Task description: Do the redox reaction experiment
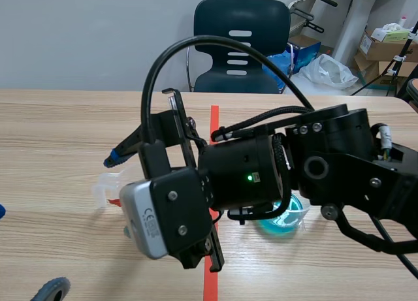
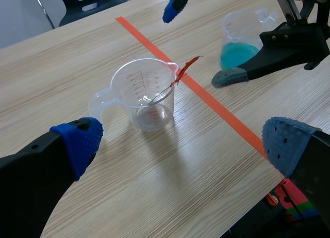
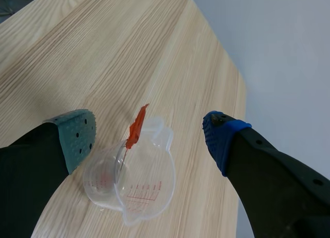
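We had the right fingers (image 3: 77,135) spread wide above the clear cup (image 3: 131,181) on the desk (image 3: 77,52), with the red-tipped stick (image 3: 136,125) leaning inside. The left fingers (image 2: 77,145) were released too. The blue liquid cup (image 2: 240,42) waited across the tape (image 2: 216,106). Mixing not begun, we judged; next, a clean grasp.

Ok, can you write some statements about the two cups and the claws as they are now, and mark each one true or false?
1. The clear cup holds the blue liquid. False: the blue liquid is in the other cup.
2. A thin rod with an orange-red end leans inside the clear cup. True.
3. The right claw is shut on the rod. False: it is open, with its fingers apart above the clear cup.
4. The left claw is open and holds nothing. True.
5. Both cups stand on the same side of the tape line. False: the line runs between them.
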`<state>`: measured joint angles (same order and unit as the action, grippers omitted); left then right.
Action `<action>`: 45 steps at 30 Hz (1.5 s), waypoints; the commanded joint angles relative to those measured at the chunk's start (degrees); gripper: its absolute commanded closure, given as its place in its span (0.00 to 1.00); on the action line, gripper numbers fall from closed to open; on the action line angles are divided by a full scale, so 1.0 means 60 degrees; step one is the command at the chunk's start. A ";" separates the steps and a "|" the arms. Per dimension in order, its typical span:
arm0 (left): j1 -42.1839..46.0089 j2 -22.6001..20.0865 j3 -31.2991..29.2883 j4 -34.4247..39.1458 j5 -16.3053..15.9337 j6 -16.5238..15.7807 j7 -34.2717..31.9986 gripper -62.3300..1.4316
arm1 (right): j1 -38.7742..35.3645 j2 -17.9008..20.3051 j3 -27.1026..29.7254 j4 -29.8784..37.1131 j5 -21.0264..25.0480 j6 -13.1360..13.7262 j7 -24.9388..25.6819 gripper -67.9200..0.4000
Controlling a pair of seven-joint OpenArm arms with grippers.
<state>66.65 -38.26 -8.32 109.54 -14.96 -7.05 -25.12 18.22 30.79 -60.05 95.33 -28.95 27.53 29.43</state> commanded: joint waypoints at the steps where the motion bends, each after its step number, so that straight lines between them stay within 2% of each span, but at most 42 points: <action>1: -0.0025 0.0025 -0.0018 0.0127 -0.0040 0.0004 -0.0135 0.00 | 0.0164 -0.0113 0.0022 0.0098 0.0113 0.0004 0.0044 0.37; 7: -0.0025 0.0025 -0.0018 0.0127 -0.0040 0.0004 -0.0135 0.00 | 0.0164 -0.0200 0.0015 -0.0087 0.0117 0.0029 0.0044 0.37; 15: -0.0025 0.0025 -0.0018 0.0127 -0.0040 0.0004 -0.0135 0.00 | 0.0178 -0.0576 0.0015 -0.1151 0.0113 0.0018 0.0098 0.37; 26: -0.0025 0.0025 -0.0018 0.0127 -0.0040 0.0000 -0.0135 0.00 | 0.0375 -0.0583 -0.0004 -0.1202 0.0186 0.0025 0.0346 0.38; 33: -0.0025 0.0025 -0.0018 0.0127 -0.0040 -0.0004 -0.0135 0.00 | 0.0375 -0.0579 -0.0004 -0.1202 0.0186 0.0025 0.0339 0.52; 45: -0.0025 0.0025 -0.0018 0.0127 -0.0040 -0.0018 -0.0135 0.00 | 0.0375 -0.0579 -0.0004 -0.1202 0.0295 0.0018 0.0342 0.86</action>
<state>66.65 -38.26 -8.32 109.54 -14.96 -7.07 -25.15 19.46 27.31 -60.12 86.85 -28.40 28.08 31.03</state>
